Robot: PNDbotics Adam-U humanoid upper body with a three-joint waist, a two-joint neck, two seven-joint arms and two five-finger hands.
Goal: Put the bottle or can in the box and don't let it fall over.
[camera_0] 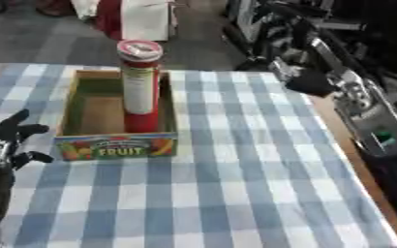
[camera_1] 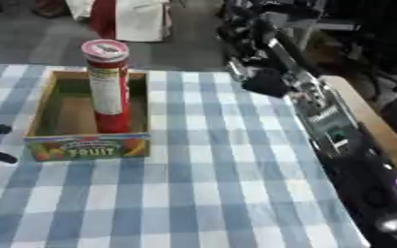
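Blue-and-white checked tablecloth (camera_0: 236, 193), shallow cardboard fruit box (camera_0: 87, 114) holding tall red cylindrical can (camera_0: 140, 87) upright, black left hand (camera_0: 11, 140) open beside box, right hand (camera_1: 266, 80) beyond, fingers unclear.

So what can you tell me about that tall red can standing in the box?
The can is a tall, slim red tube with a pale label down its side and a light, round lid on top. It stands upright inside the fruit box, toward its right wall, bottom on the box floor. Neither hand touches it.
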